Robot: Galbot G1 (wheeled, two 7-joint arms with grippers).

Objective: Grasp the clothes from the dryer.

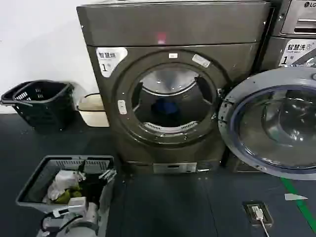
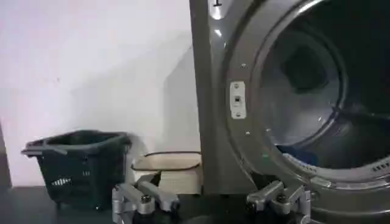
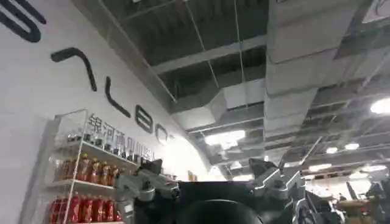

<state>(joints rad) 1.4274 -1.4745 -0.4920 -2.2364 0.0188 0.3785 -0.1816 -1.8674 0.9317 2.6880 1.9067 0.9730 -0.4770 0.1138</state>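
Dryer: the bronze-grey front-loader (image 1: 173,89) with the white "1" sticker (image 1: 109,59) stands in the middle of the head view, its round door (image 1: 276,121) swung wide open to the robot's right.
Clothes: a small dark blue bundle (image 1: 165,107) lies on the drum floor, low in the porthole and towards the back; in the left wrist view a blue strip (image 2: 300,156) shows just behind the drum lip.
Left gripper: (image 2: 210,199) points at the dryer's front from the side of the porthole nearest the wall, outside the drum; its arm (image 1: 71,219) sits low at the left of the head view, beside the grey basket (image 1: 37,177).
Left jaws: spread wide, both fingers (image 2: 143,198) well apart, nothing between them, touching nothing.
Right gripper: (image 3: 210,185) is turned upward at the ceiling, away from the dryer.
Right jaws: wide apart and empty.
Grey basket: holds white and yellow-green cloths (image 1: 64,187).
Black basket: (image 1: 42,101) stands by the wall to the dryer's left, with a cream tub (image 1: 94,109) between it and the machine.
Second machine: (image 1: 296,34) stands just beside the dryer on the right.
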